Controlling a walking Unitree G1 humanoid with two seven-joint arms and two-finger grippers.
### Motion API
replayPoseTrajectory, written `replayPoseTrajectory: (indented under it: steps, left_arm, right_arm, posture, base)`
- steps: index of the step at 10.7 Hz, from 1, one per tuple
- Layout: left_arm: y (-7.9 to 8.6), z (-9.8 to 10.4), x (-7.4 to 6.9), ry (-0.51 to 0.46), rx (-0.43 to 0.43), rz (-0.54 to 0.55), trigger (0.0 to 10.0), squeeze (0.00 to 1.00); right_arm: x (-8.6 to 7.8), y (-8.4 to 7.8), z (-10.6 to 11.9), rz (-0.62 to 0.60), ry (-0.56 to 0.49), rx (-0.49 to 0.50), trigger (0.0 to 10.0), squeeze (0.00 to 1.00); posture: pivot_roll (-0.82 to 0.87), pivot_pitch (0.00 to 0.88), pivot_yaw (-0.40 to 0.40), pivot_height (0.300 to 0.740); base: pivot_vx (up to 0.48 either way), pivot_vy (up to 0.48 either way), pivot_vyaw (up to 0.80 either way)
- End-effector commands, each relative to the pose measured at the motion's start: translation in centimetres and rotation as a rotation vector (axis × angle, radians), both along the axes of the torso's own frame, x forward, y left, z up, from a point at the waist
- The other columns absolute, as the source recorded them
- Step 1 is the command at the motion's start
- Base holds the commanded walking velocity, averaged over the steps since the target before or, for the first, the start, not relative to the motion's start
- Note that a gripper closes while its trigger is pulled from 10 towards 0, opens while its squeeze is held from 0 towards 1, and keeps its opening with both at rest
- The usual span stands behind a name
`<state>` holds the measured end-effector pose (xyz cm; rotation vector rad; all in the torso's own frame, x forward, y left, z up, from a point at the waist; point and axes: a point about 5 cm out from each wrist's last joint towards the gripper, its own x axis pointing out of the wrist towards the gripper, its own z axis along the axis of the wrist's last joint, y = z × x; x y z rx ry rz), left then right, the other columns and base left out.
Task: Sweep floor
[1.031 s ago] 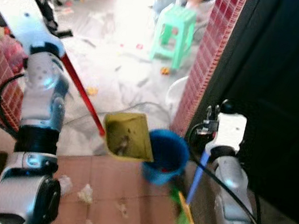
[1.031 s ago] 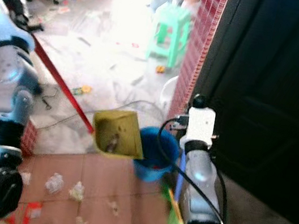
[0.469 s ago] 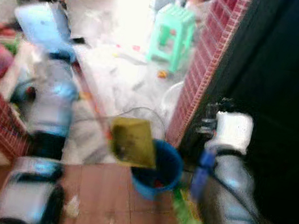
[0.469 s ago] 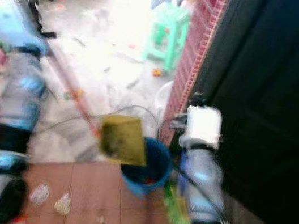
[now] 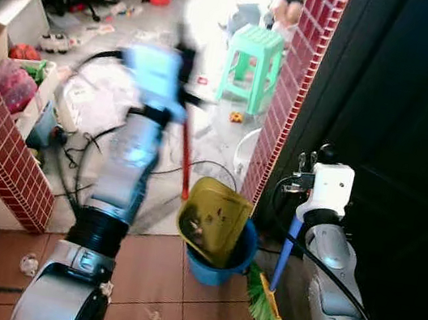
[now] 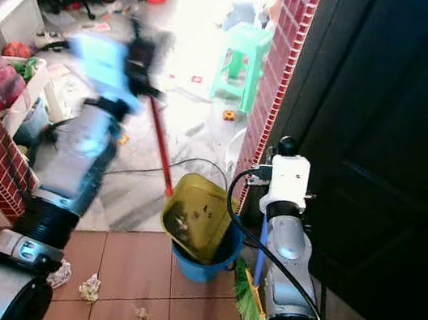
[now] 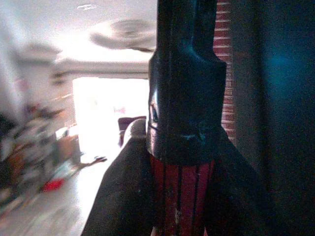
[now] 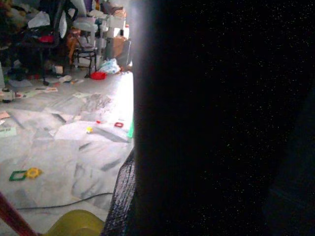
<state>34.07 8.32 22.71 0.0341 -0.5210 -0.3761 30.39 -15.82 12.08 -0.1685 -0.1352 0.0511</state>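
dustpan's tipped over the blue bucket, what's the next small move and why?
Probably tilt it a bit steeper. The left gripper grips the red handle, and the yellow dustpan hangs tipped over the blue bucket, yet debris shows inside the pan. The right gripper holds the broom alongside.

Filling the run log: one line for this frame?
phase: emptying | left gripper: shut on dustpan handle | dustpan: tipped over blue bucket | right arm: holding broom
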Motion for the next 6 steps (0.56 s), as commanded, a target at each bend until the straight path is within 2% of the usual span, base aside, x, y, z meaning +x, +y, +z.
replayPoseTrajectory:
  steps: [1, 2, 3, 4, 5, 6]
  left_arm:
    - [-1.4, 1.9, -1.2, -0.149, 0.121, -0.093, 10.0, 0.00]
    - [-3.0, 1.7, -2.2, -0.196, 0.227, -0.203, 10.0, 0.00]
    - [-3.7, 1.7, -2.7, -0.225, 0.273, -0.243, 10.0, 0.00]
    - [-4.6, 2.1, -3.4, -0.280, 0.303, -0.267, 10.0, 0.00]
    - [-4.7, 2.1, -3.5, -0.288, 0.302, -0.273, 10.0, 0.00]
    - [-4.1, 2.3, -3.2, -0.278, 0.284, -0.215, 10.0, 0.00]
  right_arm:
    - [0.4, 0.2, 1.0, 0.004, -0.046, -0.002, 10.0, 0.00]
    - [0.4, 0.2, 1.0, 0.005, -0.045, -0.003, 10.0, 0.00]
    - [0.5, 0.2, 1.0, 0.005, -0.046, -0.004, 10.0, 0.00]
    - [0.6, 0.2, 1.1, 0.005, -0.048, -0.006, 10.0, 0.00]
    - [0.6, 0.2, 1.1, 0.006, -0.049, -0.007, 10.0, 0.00]
    - [0.6, 0.3, 1.0, 0.008, -0.047, -0.008, 10.0, 0.00]
  posture:
    - [-0.09, 0.000, 0.046, 0.740]
    - [-0.09, 0.000, 0.043, 0.740]
    - [-0.09, 0.000, 0.042, 0.740]
    - [-0.09, 0.000, 0.040, 0.740]
    - [-0.09, 0.000, 0.040, 0.740]
    - [-0.10, 0.000, 0.040, 0.740]
  base:
    - [0.000, 0.000, 0.00]
    - [0.000, 0.000, 0.00]
    - [0.000, 0.000, 0.00]
    - [0.000, 0.000, 0.00]
    - [0.000, 0.000, 0.00]
    - [0.000, 0.000, 0.00]
